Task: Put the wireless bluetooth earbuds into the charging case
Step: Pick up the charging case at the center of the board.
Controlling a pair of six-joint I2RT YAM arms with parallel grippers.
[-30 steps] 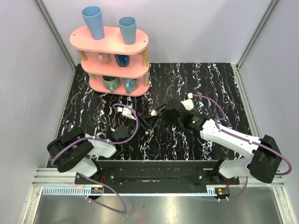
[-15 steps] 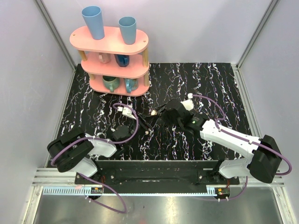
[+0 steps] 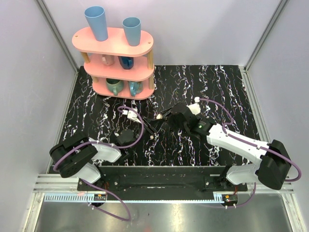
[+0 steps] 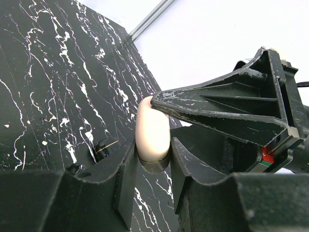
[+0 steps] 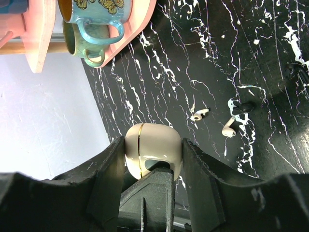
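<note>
Pale lilac walls (image 3: 29,72) close in a black marble-patterned tabletop (image 3: 212,87) veined in white, and we see both arms reaching toward its middle. Between the fingers of the right gripper (image 5: 153,145) sits the small, rounded, cream charging case (image 5: 157,137) with a thin gold seam. The jaws stand part-way apart and press on its two sides.

From the left wrist we see the left gripper (image 4: 153,147) closed tight on what looks to us like the same cream case. It fills the narrow gap between the left fingers, and one black finger of the right gripper touches its upper end. We cannot tell whether the lid is open.

Two cream-white, stemmed plastic earbuds (image 5: 199,114) lie on the tabletop beyond the right gripper's fingertips, ahead and off to one side. They are near each other and both outside the case.

Farther beyond both grippers stands a pink three-tier shelf (image 3: 116,46) carrying blue tumblers (image 3: 96,21) and mugs (image 5: 91,12).
</note>
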